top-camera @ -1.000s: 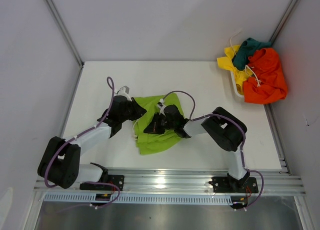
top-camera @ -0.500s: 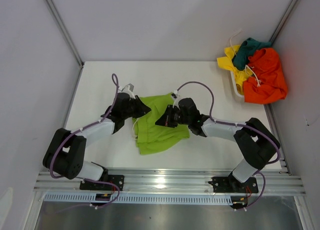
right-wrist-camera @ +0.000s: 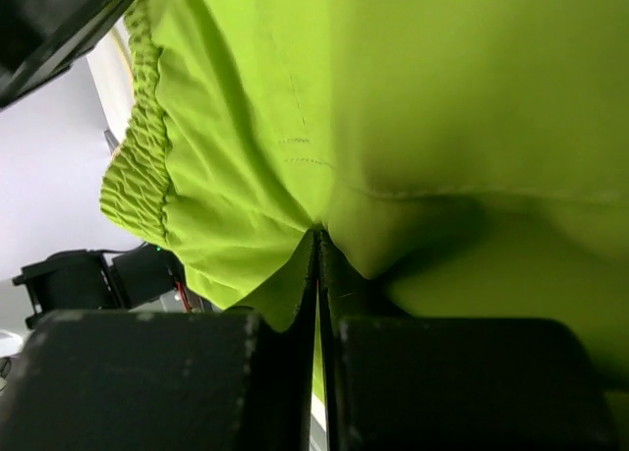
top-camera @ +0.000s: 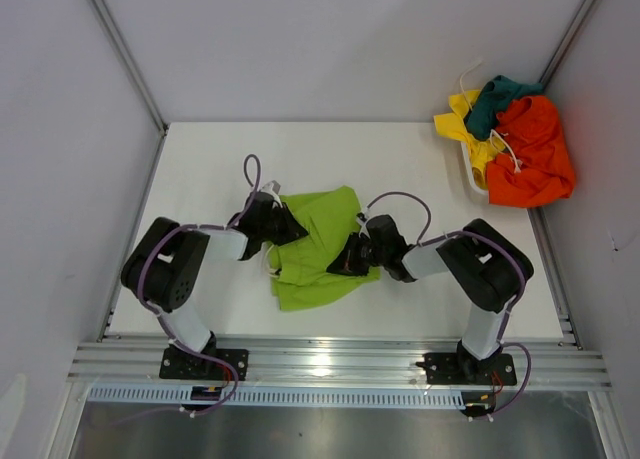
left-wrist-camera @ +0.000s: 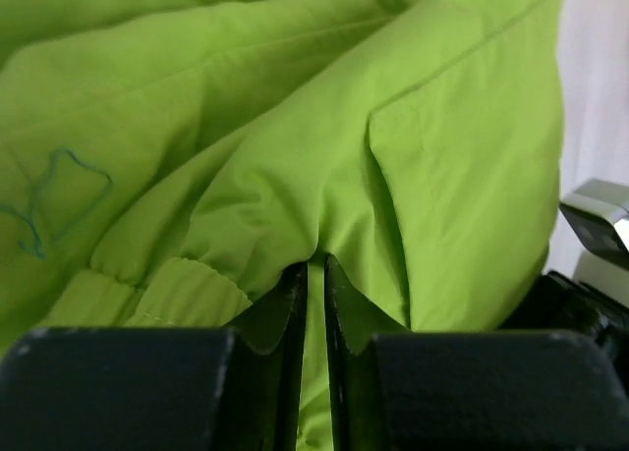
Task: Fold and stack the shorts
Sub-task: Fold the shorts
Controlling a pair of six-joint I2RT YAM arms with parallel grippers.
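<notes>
A lime green pair of shorts (top-camera: 318,249) lies bunched on the white table between my two arms. My left gripper (top-camera: 290,228) is shut on the shorts' upper left edge; green cloth (left-wrist-camera: 295,156) is pinched between its dark fingers (left-wrist-camera: 291,313). On the right side of the same pair my right gripper (top-camera: 349,260) is shut on the cloth (right-wrist-camera: 393,107), a fold squeezed between its pads (right-wrist-camera: 307,274). The elastic waistband (right-wrist-camera: 138,176) shows ruffled in the right wrist view. Orange (top-camera: 532,154), yellow (top-camera: 463,119) and dark teal (top-camera: 497,97) shorts are heaped at the back right.
A white mesh basket (top-camera: 472,174) under the heap stands at the table's far right corner. Grey walls close in the back and sides. An aluminium rail (top-camera: 330,364) with both arm bases runs along the near edge.
The left arm's elbow has swung inward over the table, the right arm has drawn back to the right, both have lowered, and their grippers have drawn apart. The green shorts between them are spread wider and lie flatter on the table.
</notes>
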